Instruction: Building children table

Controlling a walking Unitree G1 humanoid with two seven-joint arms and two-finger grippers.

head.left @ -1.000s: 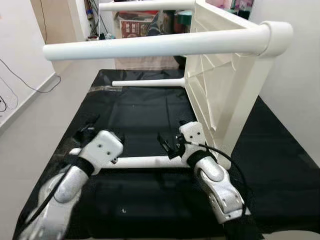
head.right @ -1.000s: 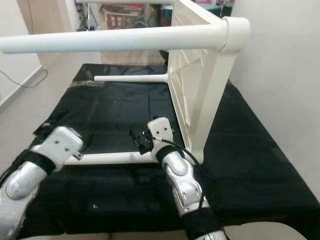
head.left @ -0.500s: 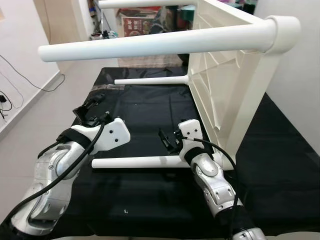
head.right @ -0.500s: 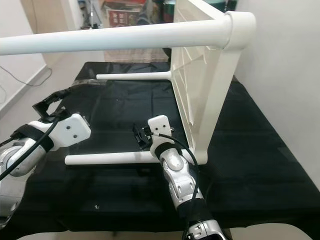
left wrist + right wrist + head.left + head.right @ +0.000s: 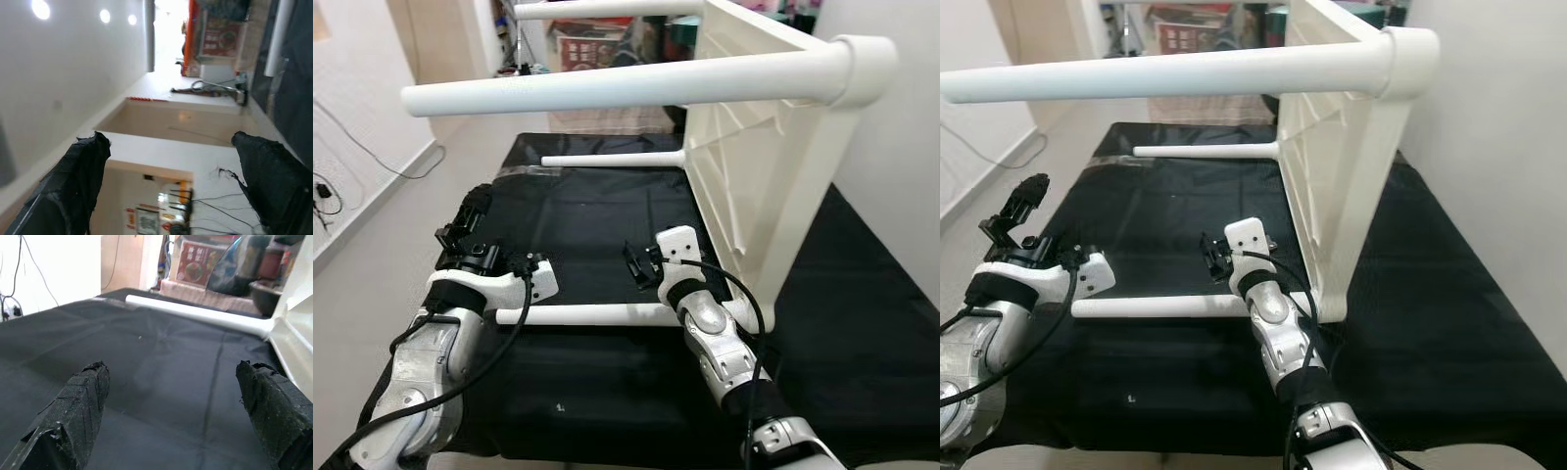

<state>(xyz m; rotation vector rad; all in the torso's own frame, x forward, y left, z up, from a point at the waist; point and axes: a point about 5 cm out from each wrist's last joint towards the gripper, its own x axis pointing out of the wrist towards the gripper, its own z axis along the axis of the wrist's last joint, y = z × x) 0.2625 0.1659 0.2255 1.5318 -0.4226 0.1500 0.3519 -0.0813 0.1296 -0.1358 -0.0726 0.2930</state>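
Note:
A white children's table lies on its side on a black mat (image 5: 587, 211), its tabletop (image 5: 744, 166) upright at the right. Two legs stick out high, the near one (image 5: 626, 86) across the view; a far low leg (image 5: 612, 159) rests near the mat. The near low leg (image 5: 587, 314) lies along the mat, and my right forearm hides its end by the tabletop. My left gripper (image 5: 462, 220) stands open beside that leg's free end, fingers (image 5: 73, 186) pointing up and away. My right gripper (image 5: 636, 264) is open just beyond the leg, facing the far leg (image 5: 195, 313).
The mat covers a low platform; pale floor (image 5: 372, 245) runs along its left edge, with cables by the wall. A white wall (image 5: 901, 176) stands close behind the tabletop. Boxes and clutter (image 5: 597, 44) fill the far end of the room.
My left arm has come off the near low leg's free end, pulled back to the left, and its gripper now points upward. The right arm has barely moved. The camera shifted slightly.

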